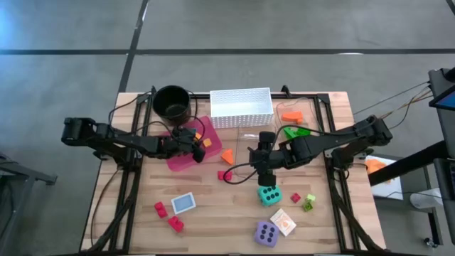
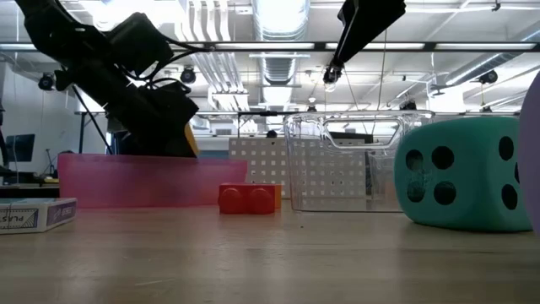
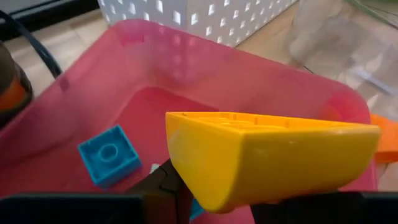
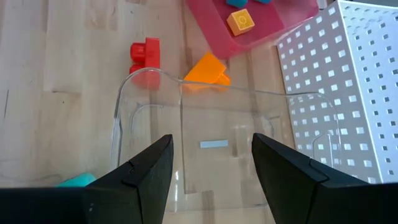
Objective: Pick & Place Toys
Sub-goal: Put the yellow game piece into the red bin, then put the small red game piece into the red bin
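Mid-placement at centre-left of the high view: left gripper (image 1: 190, 139) poised over the pink tray (image 1: 178, 160), fingers clamped on a yellow wedge brick (image 3: 267, 158), with a blue brick (image 3: 109, 155) and a small yellow brick (image 4: 240, 21) already lying inside. Next move, by judgement: lower slightly and let go so the wedge drops within the tray walls, not onto the rim. Right gripper (image 1: 264, 171) hanging just right of centre, fingers spread and empty, above a clear container (image 4: 205, 149), beside the teal die (image 1: 268, 194). Still loose on the table: an orange wedge (image 4: 207, 70), a red brick (image 4: 144, 55), a purple die (image 1: 266, 232)
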`<state>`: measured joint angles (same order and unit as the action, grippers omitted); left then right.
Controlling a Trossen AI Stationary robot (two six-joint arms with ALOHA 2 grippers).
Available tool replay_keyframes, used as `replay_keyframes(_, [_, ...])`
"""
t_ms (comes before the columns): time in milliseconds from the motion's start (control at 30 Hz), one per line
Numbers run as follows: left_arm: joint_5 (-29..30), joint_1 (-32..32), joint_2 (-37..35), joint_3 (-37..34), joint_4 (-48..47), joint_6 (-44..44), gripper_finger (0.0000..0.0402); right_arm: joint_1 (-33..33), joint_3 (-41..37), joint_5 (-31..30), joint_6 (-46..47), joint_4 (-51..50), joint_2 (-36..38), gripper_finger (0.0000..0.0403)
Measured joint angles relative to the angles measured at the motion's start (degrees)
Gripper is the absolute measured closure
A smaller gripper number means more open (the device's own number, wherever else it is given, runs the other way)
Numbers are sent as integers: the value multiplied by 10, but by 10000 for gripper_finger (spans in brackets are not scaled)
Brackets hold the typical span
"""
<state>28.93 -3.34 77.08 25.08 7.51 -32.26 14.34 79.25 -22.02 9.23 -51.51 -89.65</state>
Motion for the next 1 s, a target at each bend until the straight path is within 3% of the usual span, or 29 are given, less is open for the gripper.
replay_keyframes(633, [-3,-29,-2,37,-82,126,272,0,-3,0,-2,0,0,183])
replay_keyframes(1000, [-37,-69,-2,62,-123,171,165,0,-3,0,-2,-1,-1,183])
